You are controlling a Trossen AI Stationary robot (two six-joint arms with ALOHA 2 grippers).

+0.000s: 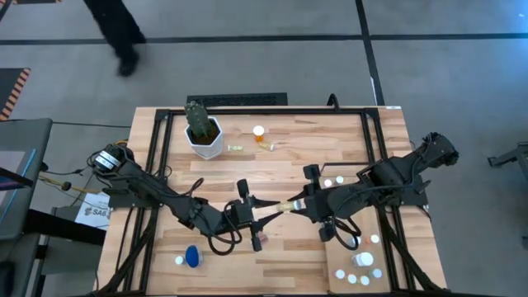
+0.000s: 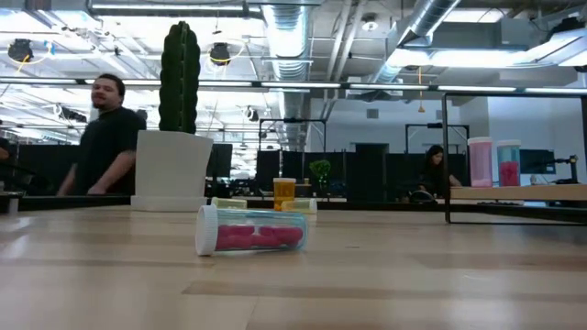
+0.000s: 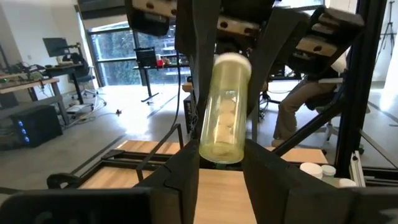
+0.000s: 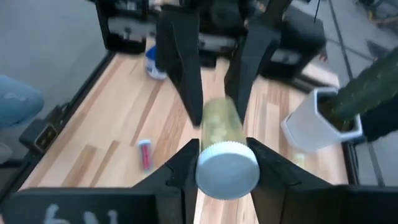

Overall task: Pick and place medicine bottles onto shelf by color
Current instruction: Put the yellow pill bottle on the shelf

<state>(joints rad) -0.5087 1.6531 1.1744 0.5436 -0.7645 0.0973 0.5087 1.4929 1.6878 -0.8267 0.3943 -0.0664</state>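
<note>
Over the middle of the striped plank table (image 1: 280, 157), both grippers met on one yellow-green bottle (image 3: 225, 106), held clear of the wood between them. The left gripper (image 3: 221, 160) pinched the bottle's base end between its dark fingers, while the right gripper (image 4: 227, 163) clamped the white ribbed cap end, so each set of jaws stood narrow and closed on the same clear plastic cylinder. Open planking lay on the far side of the arms, broken by a white faceted pot with a cactus (image 1: 203, 132) toward the far left and an orange bottle (image 1: 259, 133) standing just right of it. Black frame rails ran along the table's left and right edges, hemming both arms in. Near the right corner a cluster of white-capped bottles (image 1: 360, 268) stood close to the table's near edge, and a blue bottle (image 1: 192, 256) sat near the left corner beside a small white cap. From table height, a clear vial of pink pills (image 2: 249, 229) lay on its side, its white cap to the left; the arms did not show there. The shelf could not be made out with any certainty. A person (image 2: 108, 137) stood beyond the table, and the overhead camera caught only dark legs crossing the grey floor, cut off at the picture's top.
</note>
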